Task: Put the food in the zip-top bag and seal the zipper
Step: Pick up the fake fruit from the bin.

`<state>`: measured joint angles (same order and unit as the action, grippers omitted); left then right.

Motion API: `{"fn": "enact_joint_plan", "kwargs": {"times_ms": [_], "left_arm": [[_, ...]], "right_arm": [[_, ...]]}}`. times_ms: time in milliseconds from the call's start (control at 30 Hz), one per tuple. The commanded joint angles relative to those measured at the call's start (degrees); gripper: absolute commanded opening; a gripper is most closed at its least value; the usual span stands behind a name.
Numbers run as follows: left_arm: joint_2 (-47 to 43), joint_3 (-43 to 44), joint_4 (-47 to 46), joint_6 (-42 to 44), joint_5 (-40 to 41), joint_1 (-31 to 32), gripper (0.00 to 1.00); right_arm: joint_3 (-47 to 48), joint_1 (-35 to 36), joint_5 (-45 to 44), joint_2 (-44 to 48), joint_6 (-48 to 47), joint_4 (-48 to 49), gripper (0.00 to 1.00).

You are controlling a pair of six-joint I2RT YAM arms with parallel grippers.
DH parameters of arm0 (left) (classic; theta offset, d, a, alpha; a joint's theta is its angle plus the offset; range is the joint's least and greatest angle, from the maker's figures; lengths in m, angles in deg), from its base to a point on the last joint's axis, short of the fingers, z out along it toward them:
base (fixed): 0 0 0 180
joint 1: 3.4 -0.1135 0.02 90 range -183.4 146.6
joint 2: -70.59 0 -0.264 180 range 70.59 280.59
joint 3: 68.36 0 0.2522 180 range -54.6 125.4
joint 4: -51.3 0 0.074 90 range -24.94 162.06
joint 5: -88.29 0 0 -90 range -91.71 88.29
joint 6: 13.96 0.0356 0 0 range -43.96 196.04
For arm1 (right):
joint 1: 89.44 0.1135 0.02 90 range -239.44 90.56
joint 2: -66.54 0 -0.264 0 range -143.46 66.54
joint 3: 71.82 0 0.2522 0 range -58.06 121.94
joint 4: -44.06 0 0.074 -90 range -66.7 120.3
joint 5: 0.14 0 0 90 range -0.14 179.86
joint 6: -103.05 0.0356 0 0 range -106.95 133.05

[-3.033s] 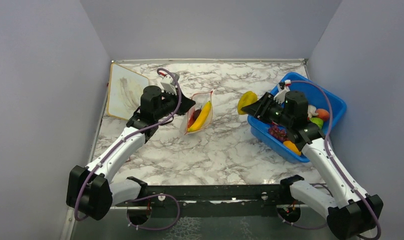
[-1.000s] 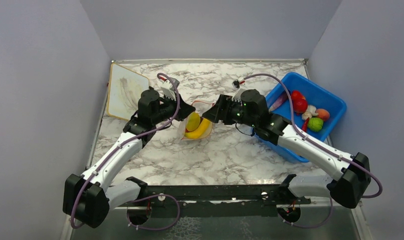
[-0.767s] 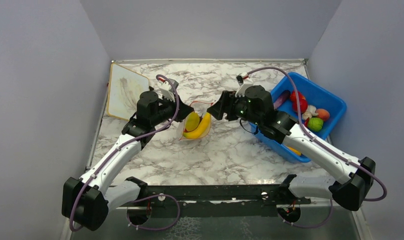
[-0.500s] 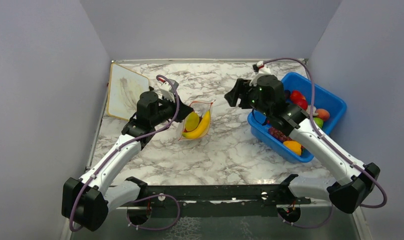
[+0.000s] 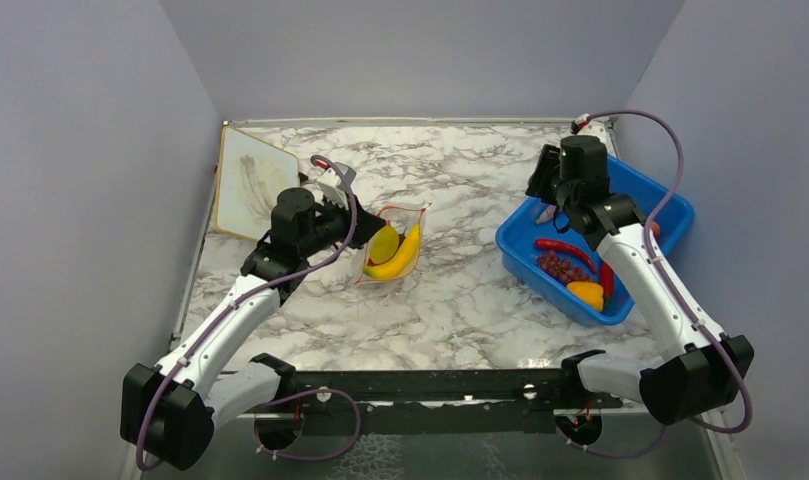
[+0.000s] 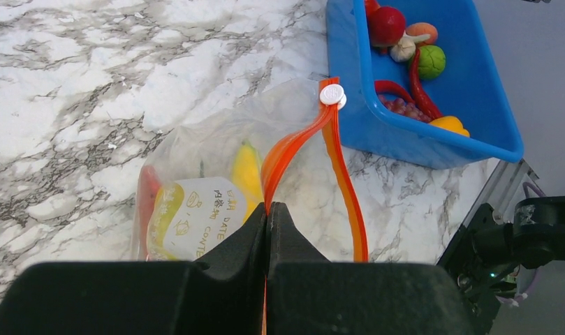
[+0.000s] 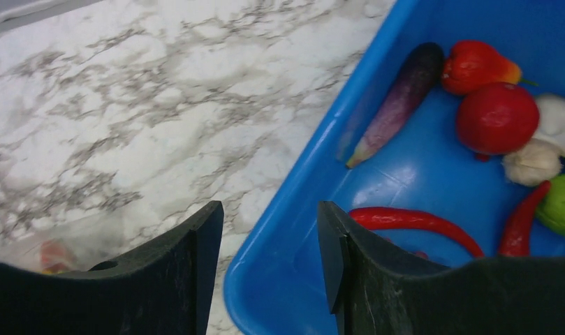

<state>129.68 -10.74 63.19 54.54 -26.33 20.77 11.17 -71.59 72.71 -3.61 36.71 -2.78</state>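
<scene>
White-and-grey marbled table (image 5: 450, 290), blue bin (image 7: 412, 171), clear zip-top bag (image 6: 195, 139), orange-red zipper (image 6: 293, 149), yellow banana (image 5: 400, 258), purple eggplant (image 7: 398, 105), red chili (image 7: 405, 220)

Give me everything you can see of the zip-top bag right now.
The zip-top bag is clear, crinkly plastic held up over the marble table, mouth open. Its orange-red zipper splits into two strips that meet at a white slider at the far corner. The left end effector is shut on one strip. A white printed label shows on its side. Inside are a yellow banana, a yellow-green piece and something red.
</scene>
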Motion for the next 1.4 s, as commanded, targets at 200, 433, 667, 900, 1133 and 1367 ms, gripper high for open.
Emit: {"fn": "enact_joint_plan", "kwargs": {"times_ms": [200,433,667,900,1133,1367], "left_arm": [[-1.3,-0.3,-1.4,-0.7,-2.2,2.1,0.00],[-0.4,0.7,-0.1,0.6,-1.4,4.7,0.00],[-0.6,0.7,0.9,1.5,-0.7,6.6,0.00],[0.3,1.2,1.8,1.9,-0.8,6.7,0.00],[-0.3,1.2,2.4,2.7,0.2,6.7,0.00],[-0.2,1.1,2.4,2.7,0.0,6.7,0.00]], "right_arm": [[-1.5,-13.5,-14.0,-6.6,-7.5,4.1,0.60],[-4.8,-20.6,-12.0,-10.3,-11.6,10.9,0.76],[-3.7,-24.3,-8.7,-18.5,-12.6,12.9,0.85],[-1.9,-27.1,-4.2,-25.5,-13.8,13.2,0.86],[0.5,-28.7,-5.5,-30.3,-14.8,14.8,0.86],[1.5,-29.6,-4.1,-33.4,-15.9,16.1,0.86]]}}
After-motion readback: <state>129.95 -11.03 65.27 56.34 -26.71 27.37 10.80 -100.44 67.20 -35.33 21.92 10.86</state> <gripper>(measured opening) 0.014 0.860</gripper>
